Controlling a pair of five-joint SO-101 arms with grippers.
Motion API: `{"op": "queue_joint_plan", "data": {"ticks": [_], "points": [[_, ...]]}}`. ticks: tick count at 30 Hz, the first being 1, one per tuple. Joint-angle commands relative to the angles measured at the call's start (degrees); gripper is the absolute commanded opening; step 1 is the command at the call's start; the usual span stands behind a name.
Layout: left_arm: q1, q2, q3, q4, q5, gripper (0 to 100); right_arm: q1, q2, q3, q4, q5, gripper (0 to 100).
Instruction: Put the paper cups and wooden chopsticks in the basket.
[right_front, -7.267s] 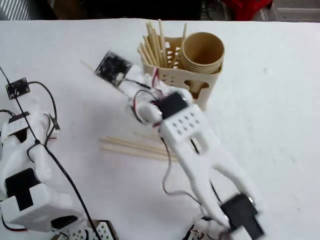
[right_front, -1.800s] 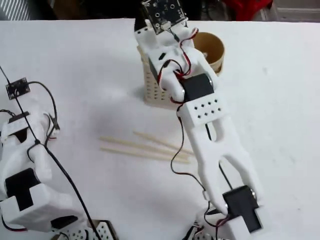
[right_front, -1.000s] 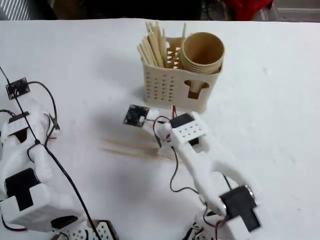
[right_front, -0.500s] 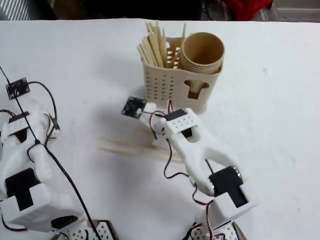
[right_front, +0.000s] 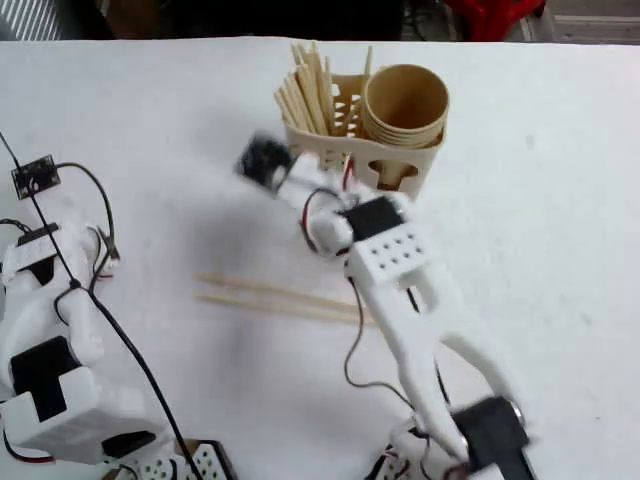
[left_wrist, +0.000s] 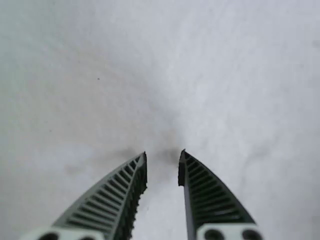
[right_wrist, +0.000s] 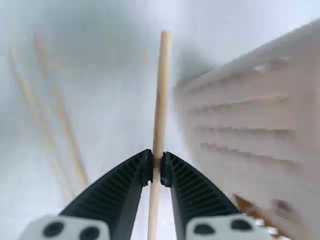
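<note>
White tabletop (right_front: 560, 200) runs under both arms. The right gripper (right_wrist: 156, 167) is clenched on one pale wooden chopstick (right_wrist: 161, 90), whose long axis continues straight out past the fingertips, in line with the gripper. The cream perforated plastic basket (right_wrist: 250, 130) stands just beside the stick, its wall alongside and not beneath, so the stick probably has to rise above the rim and tip downward. The right arm is plainly the nearer one. The left gripper (left_wrist: 162, 167) hangs with its jaws parted over bare table, well apart.

The right wrist view settles the grip. The high view adds the basket's open top, with the stacked tan paper cups (right_front: 405, 100) and a bundle of chopsticks (right_front: 305, 85) inside, and two loose chopsticks (right_front: 270, 297) on the table.
</note>
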Motion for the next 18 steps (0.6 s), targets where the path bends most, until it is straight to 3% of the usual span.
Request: {"op": "queue_joint_plan", "data": {"ticks": [1, 7, 12, 18], "points": [[1.36, -0.31, -0.18, -0.88, 0.26, 12, -1.19, -9.89, -16.35, 0.57, -9.58, 2.3], [1.36, -0.31, -0.18, -0.88, 0.26, 12, -1.45, -7.96, -31.21, -14.9, -18.81, 2.3], [1.36, -0.31, -0.18, -0.88, 0.26, 12, -1.36, -2.86, -32.79, -30.73, -19.16, 2.8], [1.36, -0.31, -0.18, -0.88, 0.26, 12, 2.15, 2.77, -32.88, -33.89, -19.16, 2.8]]}}
